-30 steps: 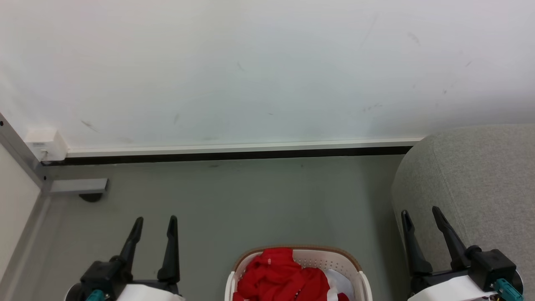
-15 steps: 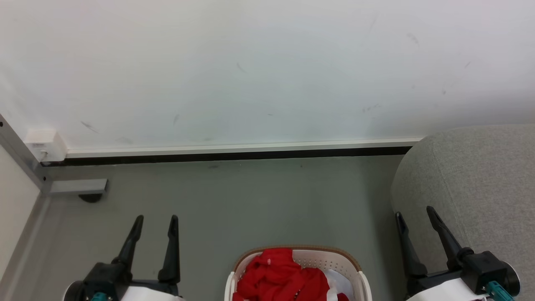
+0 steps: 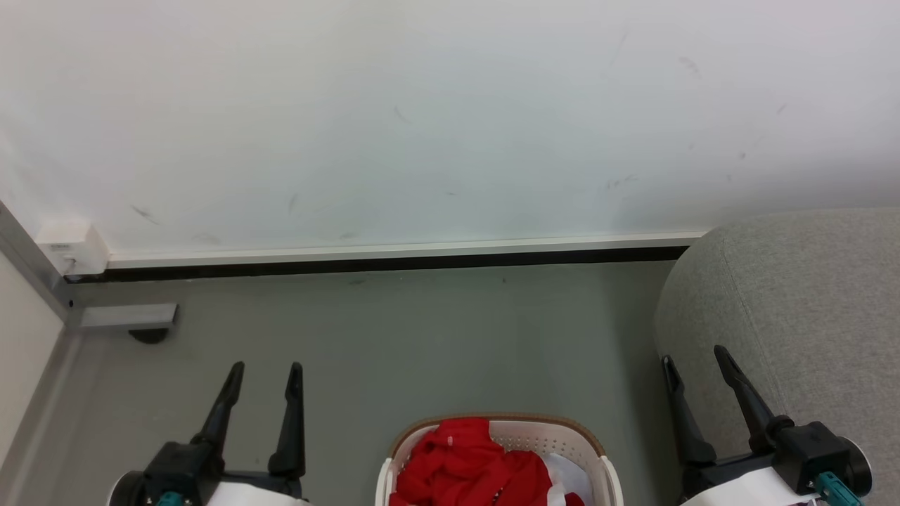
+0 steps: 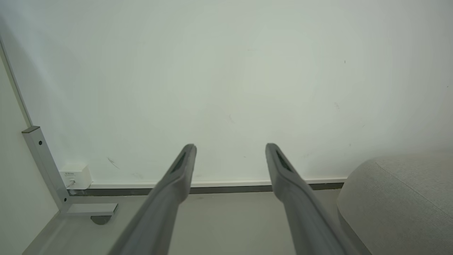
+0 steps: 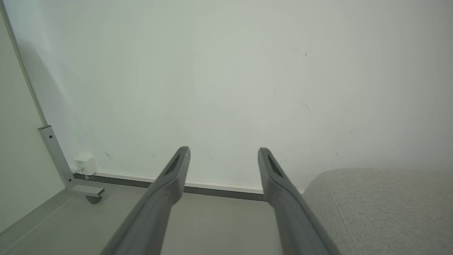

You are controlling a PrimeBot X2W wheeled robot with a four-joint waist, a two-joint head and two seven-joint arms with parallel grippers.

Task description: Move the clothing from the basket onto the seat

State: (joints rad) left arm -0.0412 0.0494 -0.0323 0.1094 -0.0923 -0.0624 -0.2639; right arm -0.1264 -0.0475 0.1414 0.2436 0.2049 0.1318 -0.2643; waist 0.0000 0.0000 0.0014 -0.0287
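Red sports jersey (image 3: 467,467) lies bunched in the cream-white perforated plastic laundry basket with a brown rim band (image 3: 541,441), at 6 o'clock in the head view and closest to the robot. Some pale white cloth (image 3: 573,478) sits on the basket's 4 o'clock side. Nothing touches the jersey.

Left gripper (image 3: 266,367) is at 7 o'clock, its two long dark fingers spread wide and empty over bare floor, apart from the basket. Right gripper (image 3: 692,355) is at 4 o'clock, likewise spread and empty, in front of the rounded arm of the large grey fabric sofa (image 3: 808,295) at 3 o'clock.

Farther out are the grey-green floor (image 3: 422,337), the black-and-white baseboard (image 3: 394,249) and the scuffed white wall (image 3: 422,126) at 12 o'clock. A small white wall box (image 3: 70,246) is at 9 o'clock.

Change over the last second: the whole head view slides slightly, so the camera moved. Beyond that, the right gripper has crept a little toward 9 o'clock. Left gripper, jersey and basket are unchanged.

Likely meaning: the task is at its very start, with the reach only beginning. Next, a gripper must drop into the basket onto a raised fold of the jersey.
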